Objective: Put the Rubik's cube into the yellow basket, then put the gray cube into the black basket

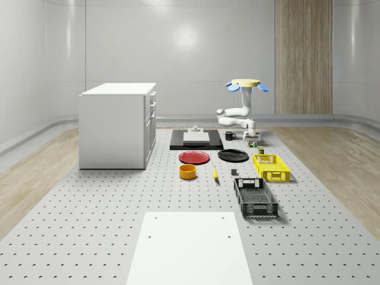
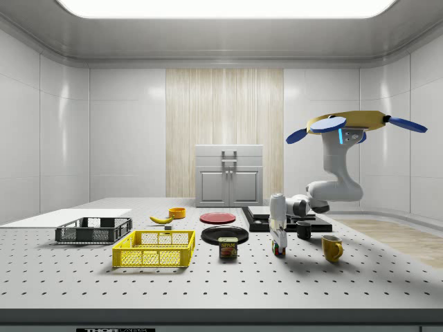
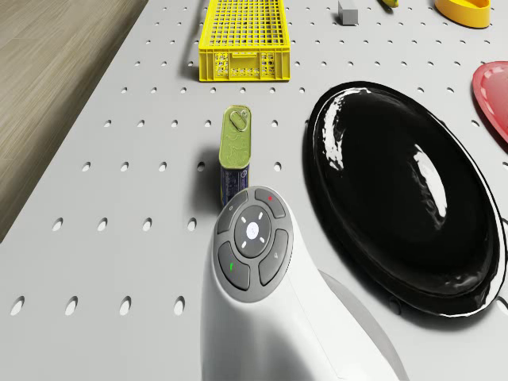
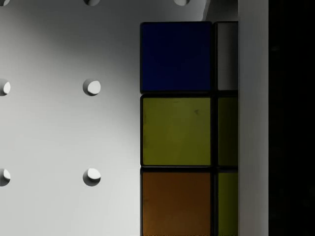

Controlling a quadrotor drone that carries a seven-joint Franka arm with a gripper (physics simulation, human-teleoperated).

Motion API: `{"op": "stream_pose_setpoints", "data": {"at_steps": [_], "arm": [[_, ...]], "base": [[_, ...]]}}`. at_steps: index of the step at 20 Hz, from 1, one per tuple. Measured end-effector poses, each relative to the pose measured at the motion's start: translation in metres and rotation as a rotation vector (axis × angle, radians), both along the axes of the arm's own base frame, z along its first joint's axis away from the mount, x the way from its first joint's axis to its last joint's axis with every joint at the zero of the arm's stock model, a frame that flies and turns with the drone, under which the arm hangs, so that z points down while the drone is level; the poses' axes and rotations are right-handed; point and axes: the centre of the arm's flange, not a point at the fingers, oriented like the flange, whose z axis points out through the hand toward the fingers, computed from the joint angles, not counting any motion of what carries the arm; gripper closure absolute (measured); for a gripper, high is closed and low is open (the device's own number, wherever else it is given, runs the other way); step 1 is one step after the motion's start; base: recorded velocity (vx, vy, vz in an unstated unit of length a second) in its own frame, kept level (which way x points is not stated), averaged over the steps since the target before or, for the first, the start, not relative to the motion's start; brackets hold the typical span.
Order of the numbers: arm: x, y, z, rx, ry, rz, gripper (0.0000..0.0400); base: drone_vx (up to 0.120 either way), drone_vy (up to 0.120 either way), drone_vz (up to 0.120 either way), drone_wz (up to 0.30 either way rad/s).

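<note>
The room is enclosed by pale grey panelled walls (image 1: 178, 47), broken by a vertical wood-slat panel (image 1: 303, 56). A light wooden floor (image 1: 35, 172) is seen around a grey perforated platform (image 1: 89, 237). A white drawer cabinet (image 1: 117, 126) is placed on it. A bright ceiling light panel (image 2: 221, 7) is mounted overhead.

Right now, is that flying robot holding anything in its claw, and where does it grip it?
It cannot be told. The gripper is down at the Rubik's cube on the table, while the drone hovers above, but no firm hold shows.
</note>
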Motion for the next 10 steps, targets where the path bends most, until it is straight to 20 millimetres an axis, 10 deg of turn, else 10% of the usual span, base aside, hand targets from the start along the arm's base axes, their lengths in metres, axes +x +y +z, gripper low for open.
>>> {"op": "stream_pose_setpoints", "data": {"at_steps": [10], "arm": [[0.0, 0.0002, 0.0009, 0.004, 0.0, -0.049, 0.0114]], "base": [[0.0, 0.0, 0.0, 0.0]]}}
